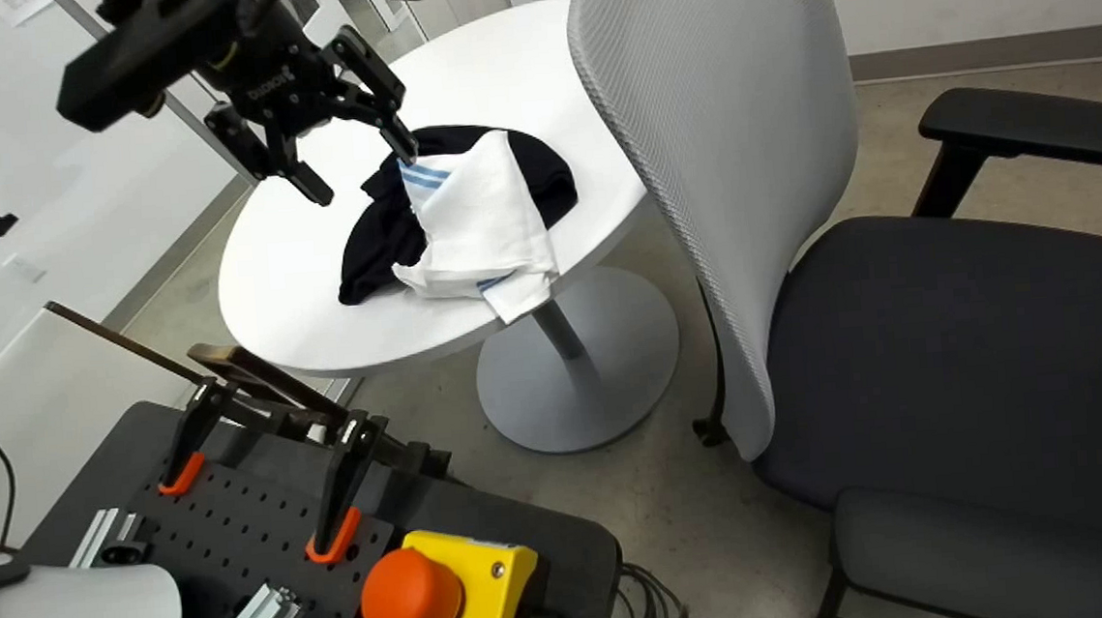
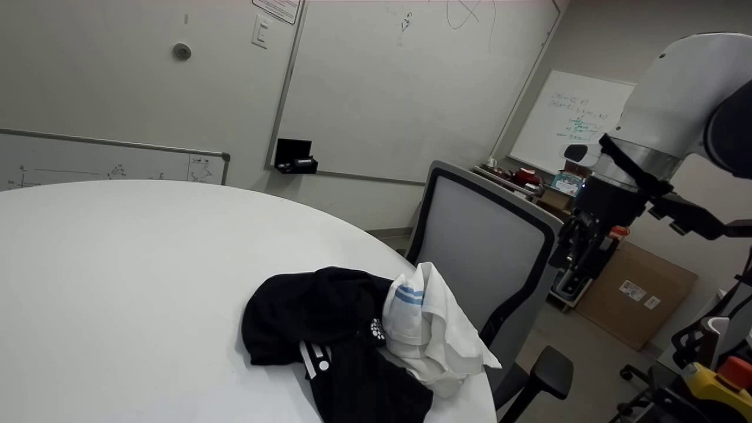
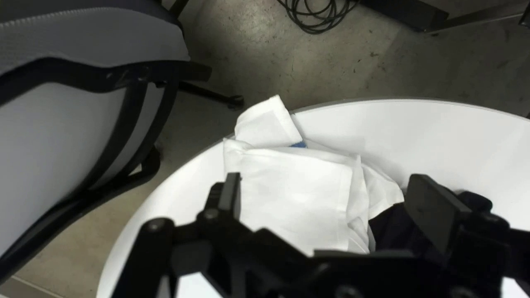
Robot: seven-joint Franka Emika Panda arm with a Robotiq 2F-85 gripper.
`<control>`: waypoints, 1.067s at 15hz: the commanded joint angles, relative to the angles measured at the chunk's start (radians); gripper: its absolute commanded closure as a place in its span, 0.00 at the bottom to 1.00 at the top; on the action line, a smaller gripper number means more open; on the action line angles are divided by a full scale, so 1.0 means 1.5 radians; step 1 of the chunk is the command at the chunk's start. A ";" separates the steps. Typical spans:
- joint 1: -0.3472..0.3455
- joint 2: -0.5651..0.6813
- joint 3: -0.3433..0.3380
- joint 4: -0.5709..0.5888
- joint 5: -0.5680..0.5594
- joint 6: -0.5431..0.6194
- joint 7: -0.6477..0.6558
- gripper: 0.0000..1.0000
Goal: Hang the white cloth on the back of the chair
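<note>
the round white counter (image 1: 301,268) is the broadest thing here, its curved rim running close to the office chair (image 1: 730,161). the chair stands just beside it, the rear of its grey mesh back turned to the counter and its dark seat (image 1: 961,348) on the far side.

the arm (image 2: 681,100) enters high from the right edge in an exterior view, its white link slanting down and leftward into a black wrist (image 2: 611,200), so that the end of the arm hangs downward.

the dark garment (image 2: 305,317) lies rumpled on the counter, white print showing on it. the white cloth (image 1: 487,221) lies there too, loosely folded, partly on top of the garment, on the side toward the chair; one corner pokes out past the counter's rim.

the tool (image 1: 360,169) hovers above, tilted in an exterior view, its tips pointing down. it is spread wide: the two fingers (image 3: 432,215) stand far apart, and in the wrist view much of the cloth shows in the gap between them, lower down. in an exterior view the tool appears just beside the edge of the chair's back, well apart from the cloth.

smallest are the blue stripes (image 2: 409,295) near a corner of the cloth.
</note>
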 commanded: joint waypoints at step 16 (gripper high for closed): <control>0.159 0.330 -0.062 0.194 -0.296 0.198 0.497 0.00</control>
